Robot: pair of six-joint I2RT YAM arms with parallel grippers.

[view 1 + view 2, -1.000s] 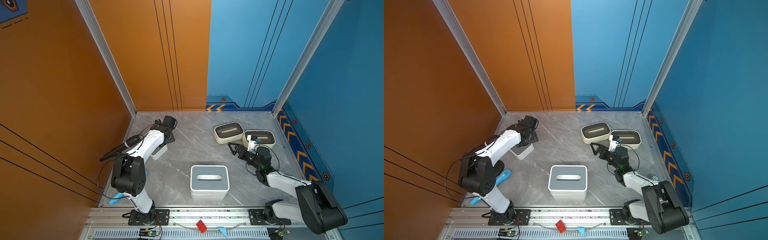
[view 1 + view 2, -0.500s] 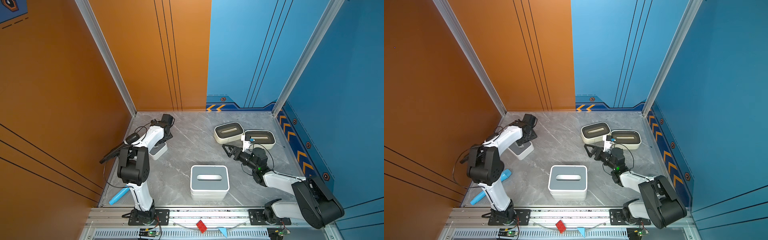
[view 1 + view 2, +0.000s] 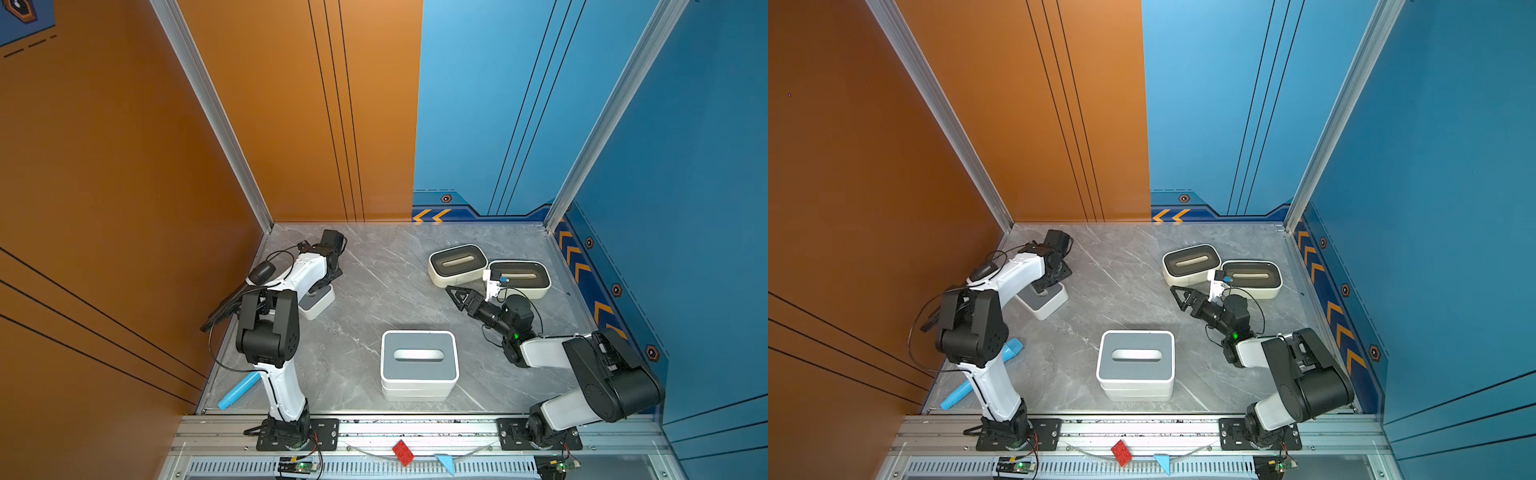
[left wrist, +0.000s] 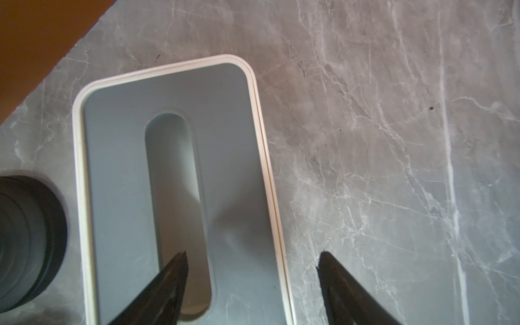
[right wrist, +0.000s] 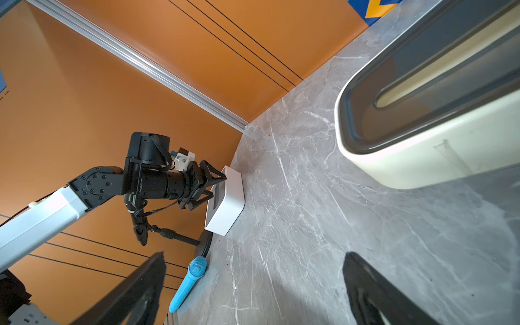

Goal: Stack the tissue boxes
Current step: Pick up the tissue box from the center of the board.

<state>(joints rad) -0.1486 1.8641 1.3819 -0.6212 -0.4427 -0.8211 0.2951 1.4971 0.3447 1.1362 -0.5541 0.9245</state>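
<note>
- Beside my left jaws, a black stand base point(image 4: 28, 242) sits on the desk point(image 4: 394, 140), just next to the grey-topped box point(image 4: 121, 183). It is on the side away from the outer fingertip.
- A blue microphone point(image 3: 239, 390) lies well behind those jaws, near the arm's foot.
- The left jaws are open and straddle one long side of that box's lid. One fingertip point(image 4: 171, 281) is over the oval slot, the other point(image 4: 334, 281) outside the rim over bare desk. I cannot tell if either touches.
- The right jaws are spread wide with nothing between them.
- A cream box point(image 3: 457, 264) lies just beyond their tips, and a second cream box point(image 3: 519, 277) lies beside the wrist.
- The stack of grey-topped boxes point(image 3: 419, 361) stands well apart from both jaws, between the arms.
</note>
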